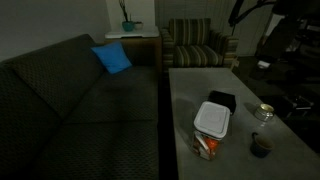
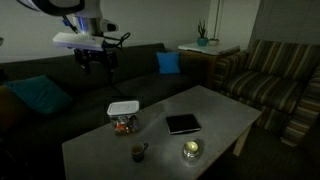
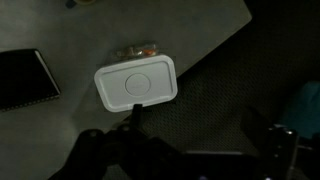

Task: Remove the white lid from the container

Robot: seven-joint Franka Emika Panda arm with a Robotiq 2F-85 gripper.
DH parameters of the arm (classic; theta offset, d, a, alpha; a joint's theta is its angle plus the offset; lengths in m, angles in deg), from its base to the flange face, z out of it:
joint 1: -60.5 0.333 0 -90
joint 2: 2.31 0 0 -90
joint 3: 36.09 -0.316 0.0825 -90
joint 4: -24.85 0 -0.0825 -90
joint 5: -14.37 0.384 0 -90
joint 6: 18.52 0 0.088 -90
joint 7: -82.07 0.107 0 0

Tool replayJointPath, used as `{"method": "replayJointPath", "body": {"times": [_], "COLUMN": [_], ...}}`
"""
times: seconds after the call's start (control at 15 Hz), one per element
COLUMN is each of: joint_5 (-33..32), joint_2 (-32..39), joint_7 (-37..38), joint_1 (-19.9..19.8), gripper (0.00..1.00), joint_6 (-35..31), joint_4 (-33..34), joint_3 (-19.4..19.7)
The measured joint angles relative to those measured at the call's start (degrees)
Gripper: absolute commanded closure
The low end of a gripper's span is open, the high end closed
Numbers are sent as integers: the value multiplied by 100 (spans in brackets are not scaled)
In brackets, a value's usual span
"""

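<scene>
Hovering gripper (image 2: 97, 66): it hung high over the sofa (image 2: 150, 88) in an exterior view, well apart from the table (image 2: 230, 115). It touched nothing, and no view showed anything held in it.
Jaw opening: the fingers read only as dark shapes in every view, but the wrist view showed that they stood wide apart.
Wrist view: the camera looked straight down on the white lid (image 3: 137, 83), with the dark gripper body along the bottom of the frame.
White lid: it lay flat and fully seated on the container (image 2: 125, 124), not yet lifted at any corner.
Container: it stood on the table close to the edge facing the sofa, with orange-red contents showing through its wall beneath the lid.
Step in hand: by judgement, this was the approach, with the descent to the lid yet to come.
Doing it well: you needed the jaws spread wider than the raised rim before you descended. The sound grip was a pinch on one edge of the rim, not on the flat middle. A slow peel from that side suited better than a straight pull.
Risk: the tub looked light, so it could have ridden up with the lid or slid off the near edge.
Neighbours: the black notebook (image 2: 183, 124) and a small dark mug (image 2: 139, 152) lay near the tub but apart from it.
</scene>
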Motion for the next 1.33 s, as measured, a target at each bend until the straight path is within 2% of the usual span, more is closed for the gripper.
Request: {"method": "replayJointPath", "body": {"times": [0.07,0.13,0.2,0.33,0.4,0.67,1.0,1.33], "joint_5": [-51,-157,-320,-707,-891,-1395,-1692,-1883], "joint_2": [276,537,811,1323,1548,2276,2933,3304], "joint_7": [-2,17,68,241,341,703,1022,1277], "joint_1": [-96,-178,-238,-295,-297,-299,-295,-210], "gripper": [0,5,26,31,36,65,98,100], "joint_6": [-253,-407,-495,-546,-546,-534,-512,-475], "joint_4": [180,367,577,993,1179,1788,2411,2781], "joint_3": [-98,-179,-238,-287,-289,-278,-186,14]}}
